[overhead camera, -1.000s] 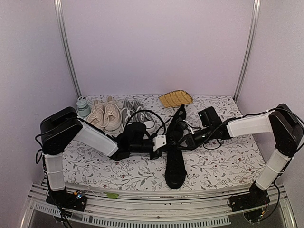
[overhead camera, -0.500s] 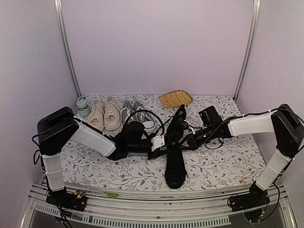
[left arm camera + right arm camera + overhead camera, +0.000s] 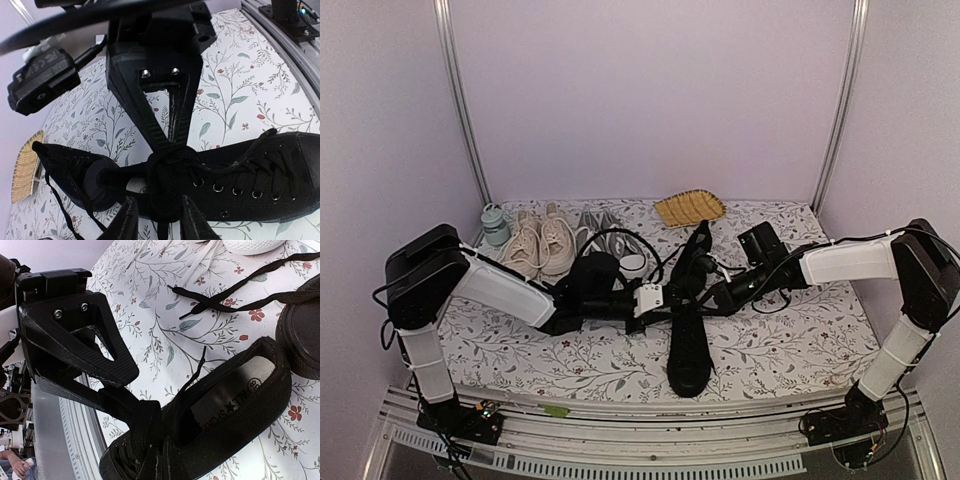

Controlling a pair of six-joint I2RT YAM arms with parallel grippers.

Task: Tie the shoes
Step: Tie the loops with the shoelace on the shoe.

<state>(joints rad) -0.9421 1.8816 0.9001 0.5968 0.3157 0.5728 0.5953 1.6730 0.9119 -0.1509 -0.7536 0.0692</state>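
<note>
Right end effector [image 3: 112, 392] pinches laces [image 3: 147, 422] atop black shoe [image 3: 235, 410].

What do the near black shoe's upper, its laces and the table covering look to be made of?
Black shoe: matte upper, likely woven canvas, with small shiny eyelets that look like metal. Laces: flat, soft woven fabric, judging by how they bunch at the knot. Table cover: white with a floral print, lying flat; cloth or vinyl, I cannot tell which.
</note>
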